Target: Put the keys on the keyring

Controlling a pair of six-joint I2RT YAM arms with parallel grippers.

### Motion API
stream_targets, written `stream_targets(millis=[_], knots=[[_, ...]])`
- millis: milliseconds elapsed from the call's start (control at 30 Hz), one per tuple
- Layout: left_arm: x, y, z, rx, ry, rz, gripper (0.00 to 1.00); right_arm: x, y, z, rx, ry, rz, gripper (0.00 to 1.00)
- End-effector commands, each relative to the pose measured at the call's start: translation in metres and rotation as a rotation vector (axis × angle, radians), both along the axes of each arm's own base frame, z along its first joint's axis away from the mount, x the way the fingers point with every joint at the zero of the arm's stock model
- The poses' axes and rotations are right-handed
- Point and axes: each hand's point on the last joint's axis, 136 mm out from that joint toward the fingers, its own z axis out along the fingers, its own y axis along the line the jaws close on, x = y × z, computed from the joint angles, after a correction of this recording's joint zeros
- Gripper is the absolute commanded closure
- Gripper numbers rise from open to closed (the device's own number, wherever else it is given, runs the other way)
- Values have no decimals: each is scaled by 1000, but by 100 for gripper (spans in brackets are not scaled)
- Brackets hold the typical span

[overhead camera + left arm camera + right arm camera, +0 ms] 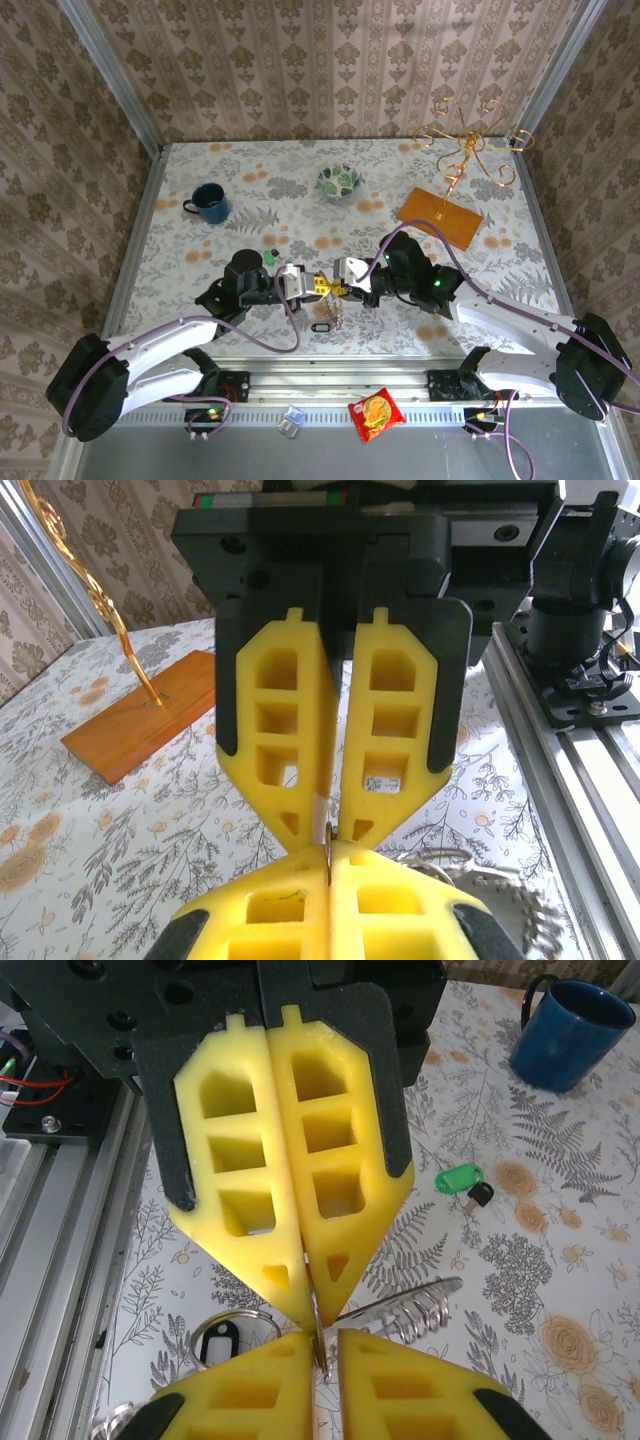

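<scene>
Left hand point(312, 1305) and right hand point(322, 1348) pinch shut on a thin metal piece point(318, 1332); keys point(400, 1308) and keyring point(322, 327) hang in the air from the grippers, and threading seems unfinished.

The fingers point(240, 1150) are matt yellow plastic with a faintly grainy face, backed by matt black plastic plates point(160, 1080). The keys point(500, 905) are bright bare metal, silver and brass-toned. The mug point(565, 1035) has a glossy blue glaze or enamel. Near the mug lies a shiny green plastic tag point(458, 1178). The counter point(250, 170) has a matt printed floral covering. Well apart from the mug, a smooth varnished wooden base point(440, 216) carries glossy gold wire point(465, 140).
</scene>
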Motion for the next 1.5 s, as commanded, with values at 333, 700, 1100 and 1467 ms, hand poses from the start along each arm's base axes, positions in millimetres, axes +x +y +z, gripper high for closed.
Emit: stream_targets(millis=[333,700,1100,1467], knots=[[5,11,17,-45,-50,61,71,2,8,20,87,-23,14,100],[3,28,10,-99,23,93,69,-5,11,25,140,-5,70,100],[4,20,10,-117,52,51,74,-8,15,24,132,9,106,100],[4,15,7,-108,75,27,83,-9,23,29,154,14,130,100]])
